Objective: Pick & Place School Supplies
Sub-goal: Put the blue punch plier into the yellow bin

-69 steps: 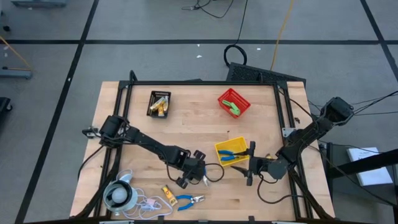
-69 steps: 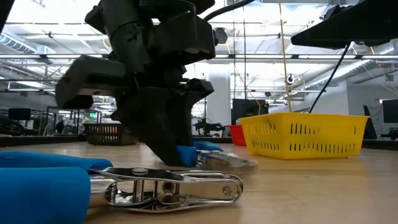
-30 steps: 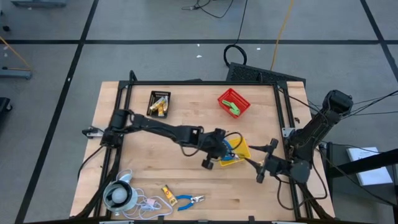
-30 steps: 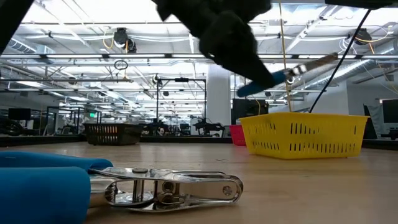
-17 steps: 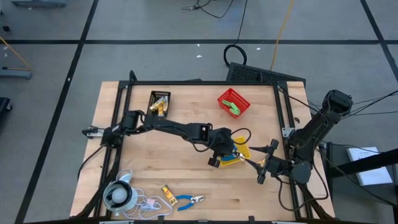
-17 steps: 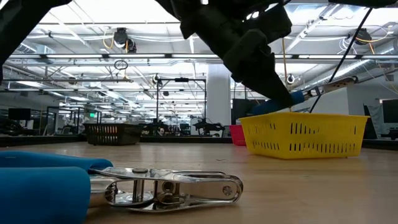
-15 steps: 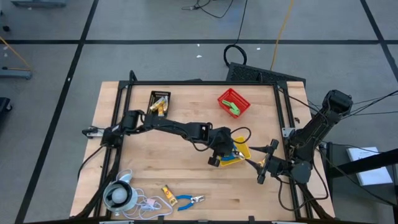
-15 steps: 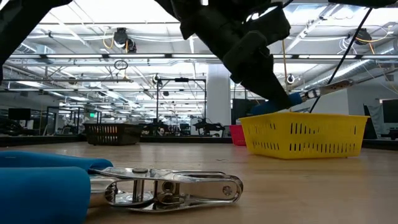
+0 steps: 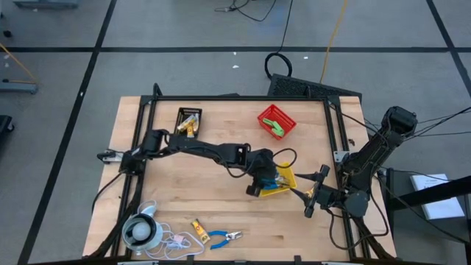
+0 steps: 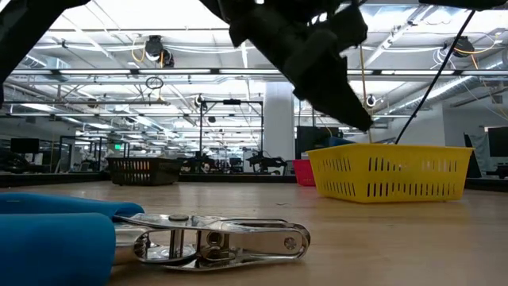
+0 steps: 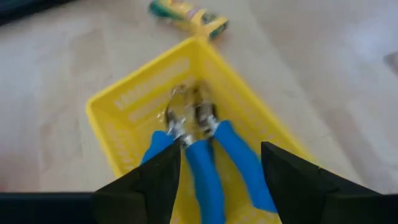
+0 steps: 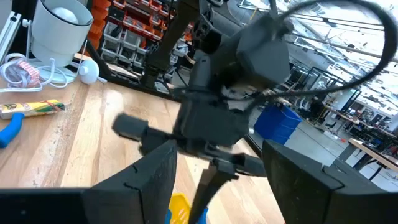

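Observation:
My left gripper hangs open over the yellow bin, its fingers apart above the bin in the left wrist view. A pair of blue-handled pliers lies inside the bin between and below the fingers, touching neither. My right gripper is open and empty just right of the bin, pointing toward it. Another pair of blue-handled pliers and a yellow-orange tube lie flat on the table near its near edge.
A black bin with yellow items stands at the far left, and a red bin with green blocks at the far middle. A white round object with a cord sits at the near left corner. Bare wood lies between the bins.
My left gripper has carried the blue-handled pliers a little toward the table's right and near edge, over the yellow bin, and lowered. The pliers, which stuck out above the bin's rim, have gone down into the bin and no longer show over it in the low view.

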### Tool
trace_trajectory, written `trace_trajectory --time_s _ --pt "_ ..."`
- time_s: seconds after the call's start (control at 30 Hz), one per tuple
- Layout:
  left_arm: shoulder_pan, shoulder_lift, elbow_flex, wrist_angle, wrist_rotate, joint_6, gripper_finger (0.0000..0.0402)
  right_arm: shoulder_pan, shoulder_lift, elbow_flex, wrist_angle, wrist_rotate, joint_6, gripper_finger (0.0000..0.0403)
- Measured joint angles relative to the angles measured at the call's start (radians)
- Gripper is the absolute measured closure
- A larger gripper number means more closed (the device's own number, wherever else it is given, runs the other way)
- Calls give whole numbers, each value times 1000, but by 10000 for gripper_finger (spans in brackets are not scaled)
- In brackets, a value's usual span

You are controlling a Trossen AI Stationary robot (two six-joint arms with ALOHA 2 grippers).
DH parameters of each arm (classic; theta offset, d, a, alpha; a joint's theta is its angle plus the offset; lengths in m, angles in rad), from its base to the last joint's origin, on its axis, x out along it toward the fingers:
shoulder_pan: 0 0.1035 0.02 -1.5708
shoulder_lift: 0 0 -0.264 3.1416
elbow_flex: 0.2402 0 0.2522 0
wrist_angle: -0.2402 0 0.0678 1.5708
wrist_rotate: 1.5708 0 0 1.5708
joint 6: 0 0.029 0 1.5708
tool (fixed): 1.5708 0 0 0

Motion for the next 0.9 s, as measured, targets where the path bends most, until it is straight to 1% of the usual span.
trace_trajectory --time_s 0.13,0.23,0.3,0.37,0.5,0.63,0.73,0.9 --pt "-31 -71 0 -93 -3 10 176 0 0 0 -4 -1 1 177" --pt "-75 -133 0 -257 -51 -1 180 0 0 -1 -9 -4 4 177" --pt "-116 -164 -5 -368 -85 -43 183 0 0 -1 -11 -5 5 177" --pt "-163 -181 -35 -437 -122 -105 183 1 0 -1 -11 -6 5 177" --pt "-262 -192 -144 -460 -150 -242 178 6 0 -1 -10 -28 7 177" --pt "-343 -189 -231 -458 -203 -358 177 12 0 -1 -12 -29 9 177" --pt "-380 -190 -253 -411 -213 -447 176 12 0 -1 -11 -29 5 177" --pt "-428 -190 -255 -310 -213 -581 176 12 0 -1 -11 -28 4 177"
